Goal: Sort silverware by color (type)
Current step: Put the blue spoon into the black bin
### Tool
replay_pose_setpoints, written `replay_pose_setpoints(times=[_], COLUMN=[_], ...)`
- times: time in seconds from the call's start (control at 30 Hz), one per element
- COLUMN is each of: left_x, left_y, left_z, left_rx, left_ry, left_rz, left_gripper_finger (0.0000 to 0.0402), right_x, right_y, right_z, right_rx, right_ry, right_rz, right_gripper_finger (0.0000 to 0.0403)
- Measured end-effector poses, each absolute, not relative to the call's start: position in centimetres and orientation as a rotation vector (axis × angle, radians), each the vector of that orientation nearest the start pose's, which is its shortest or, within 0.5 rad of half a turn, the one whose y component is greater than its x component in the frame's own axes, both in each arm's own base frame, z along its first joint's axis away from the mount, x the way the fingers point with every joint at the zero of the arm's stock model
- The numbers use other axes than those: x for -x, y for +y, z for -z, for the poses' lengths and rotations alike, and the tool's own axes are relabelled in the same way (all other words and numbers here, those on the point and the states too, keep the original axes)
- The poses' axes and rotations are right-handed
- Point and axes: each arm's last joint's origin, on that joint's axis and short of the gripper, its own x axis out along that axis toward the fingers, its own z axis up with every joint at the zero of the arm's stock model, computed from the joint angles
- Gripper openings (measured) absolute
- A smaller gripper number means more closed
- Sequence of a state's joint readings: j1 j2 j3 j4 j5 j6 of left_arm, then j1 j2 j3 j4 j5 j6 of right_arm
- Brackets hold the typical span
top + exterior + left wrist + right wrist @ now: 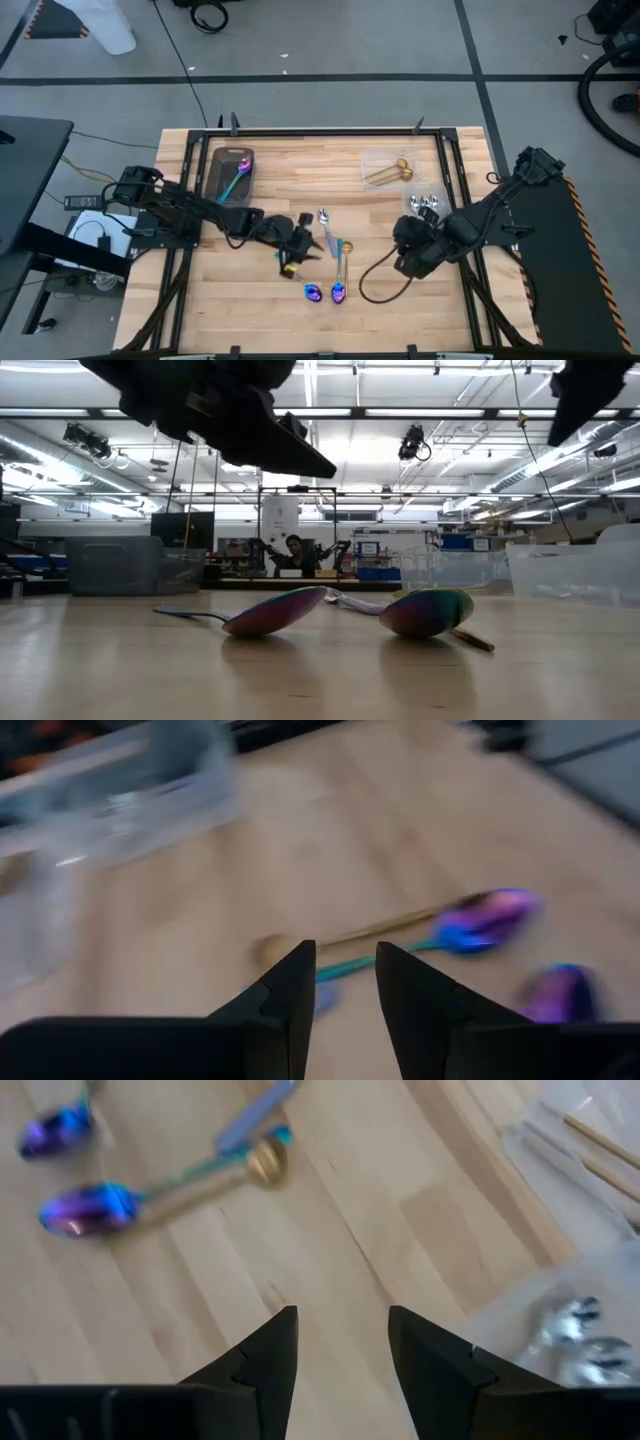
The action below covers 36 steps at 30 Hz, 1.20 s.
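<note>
A: Why's one iridescent spoon (235,172) in the dark tray (216,186), left of centre?
B: Sorted by finish, probably. The left gripper (307,243) reaches toward centre, fingers parted, holding nothing.
A: And the loose spoons (331,268)?
B: Just right of it. Farther right, the right gripper (400,250) hovers, apart and empty, near the clear containers (392,170).

Worktop (260,310): pale wood planks, smooth matt finish. Spoons at lower centre (314,292): glossy metal with iridescent purple-blue bowls; gold spoons (388,173) upper right lie in a clear plastic container (372,160). Tray (217,175) upper left: dark matt grey.
</note>
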State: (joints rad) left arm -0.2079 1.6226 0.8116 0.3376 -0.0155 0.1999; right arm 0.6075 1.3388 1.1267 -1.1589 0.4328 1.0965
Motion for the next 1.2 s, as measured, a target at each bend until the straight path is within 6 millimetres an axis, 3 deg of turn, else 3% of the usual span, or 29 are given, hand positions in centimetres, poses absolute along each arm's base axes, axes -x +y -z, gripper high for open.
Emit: replay_pose_setpoints(times=[0.27, 0.7, 1.2], left_x=[-32.3, -32.3, -32.2], left_y=[-7.5, -7.4, -7.3], left_z=[-18.7, -18.7, -18.4], left_rx=[-0.255, -0.231, -0.214], left_ry=[0.441, 0.449, 0.481], left_rz=[0.323, 0.310, 0.302], left_gripper_finger=[0.0117, 0.0117, 0.0117], right_x=[-21.9, -26.2, -28.4], right_y=[12.2, 12.8, 12.9], right_z=[-27.2, -23.5, -24.2], right_rx=[-0.360, -0.378, -0.526], right_ry=[0.994, 1.030, 0.856], right_rz=[0.453, 0.435, 0.385], right_gripper_finger=[0.0167, 0.0167, 0.0167])
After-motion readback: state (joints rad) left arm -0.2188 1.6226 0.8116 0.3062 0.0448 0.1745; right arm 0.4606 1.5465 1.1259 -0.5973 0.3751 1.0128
